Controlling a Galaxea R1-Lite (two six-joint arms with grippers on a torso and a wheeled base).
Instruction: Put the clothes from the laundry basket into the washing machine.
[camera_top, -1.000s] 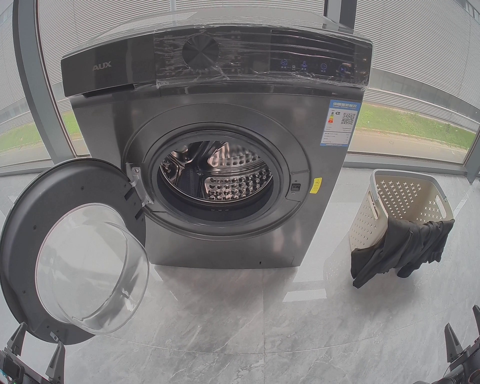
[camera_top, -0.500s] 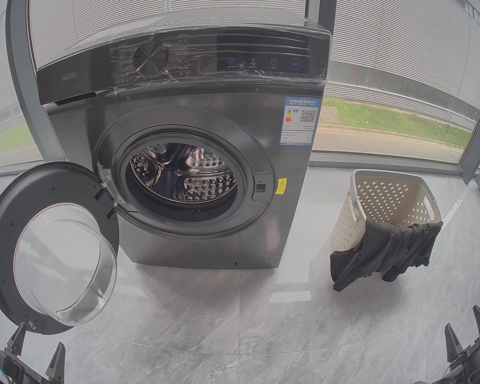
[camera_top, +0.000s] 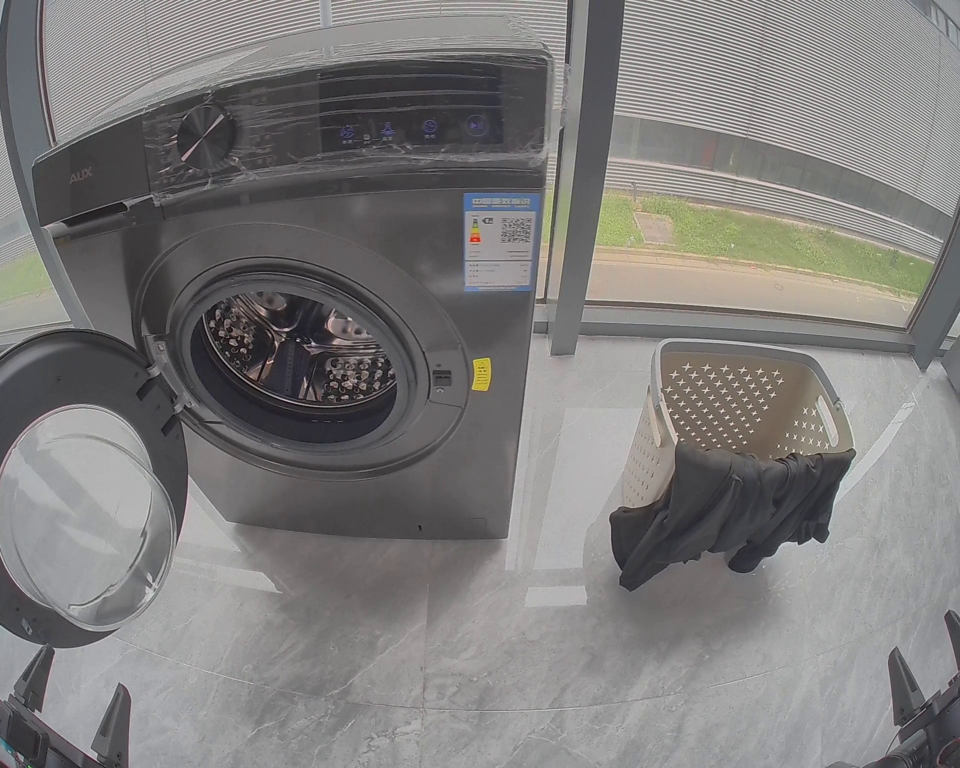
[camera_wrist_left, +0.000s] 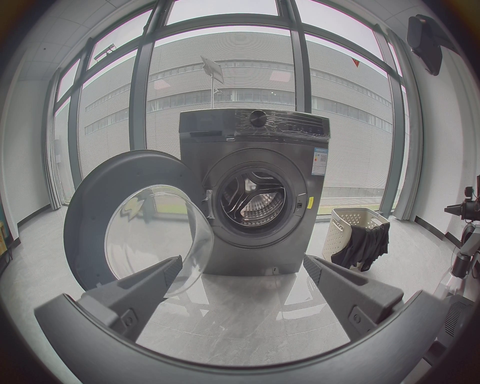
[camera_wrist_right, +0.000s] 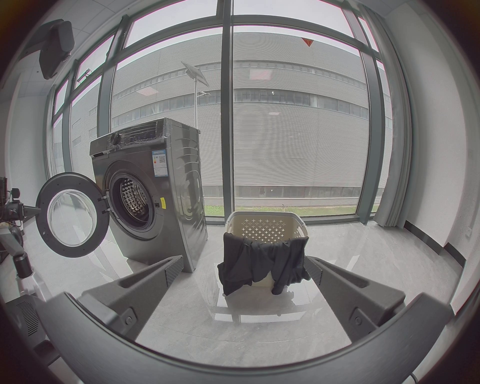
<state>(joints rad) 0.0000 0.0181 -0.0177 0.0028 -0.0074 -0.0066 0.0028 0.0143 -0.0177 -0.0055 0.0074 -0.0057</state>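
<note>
- The dark clothes (camera_top: 725, 510) hung over the near rim of the laundry basket (camera_top: 740, 400), trailing down its outer wall.
- The basket stood on the floor (camera_top: 480, 640), right of the washing machine (camera_top: 300, 210) and apart from it.
- The machine's door (camera_top: 85, 380) was swung wide open.
- The left claw (camera_wrist_left: 241, 260) and the right claw (camera_wrist_right: 242, 261) were both spread wide and held nothing.
</note>
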